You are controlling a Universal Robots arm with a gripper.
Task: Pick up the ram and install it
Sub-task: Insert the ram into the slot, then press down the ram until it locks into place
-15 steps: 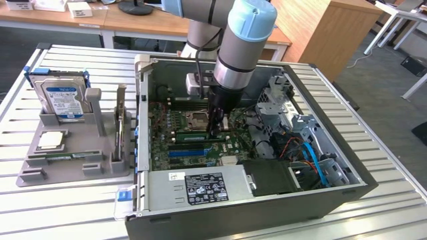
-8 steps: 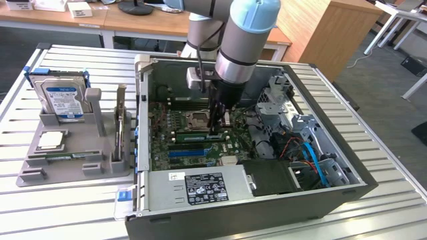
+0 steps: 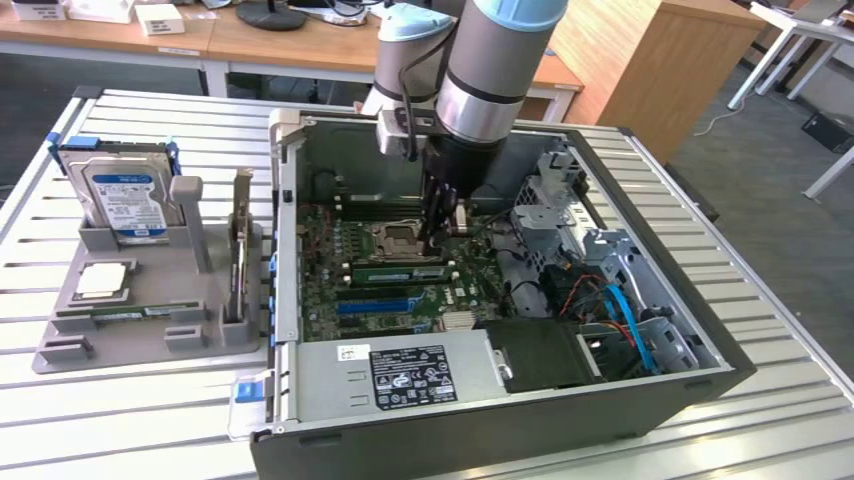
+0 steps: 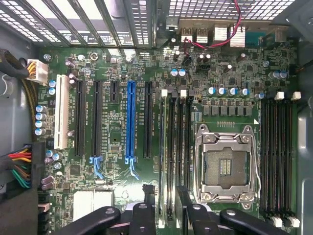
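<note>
room around the hand (image 3: 435,240) between case wall (image 3: 283,200) and drive cage (image 3: 558,200)

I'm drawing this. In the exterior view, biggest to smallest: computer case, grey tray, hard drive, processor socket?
1. computer case
2. grey tray
3. hard drive
4. processor socket
No two look alike in size, so the order is clear.

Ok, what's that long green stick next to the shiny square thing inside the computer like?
The long, thin green circuit-board stick stands on its long edge on the green motherboard, beside the square silver processor socket. Its side shows dark chips and a white label. It seems to sit in a slot. The black gripper hangs over its end on the exterior view's right; whether they touch cannot be told.
</note>
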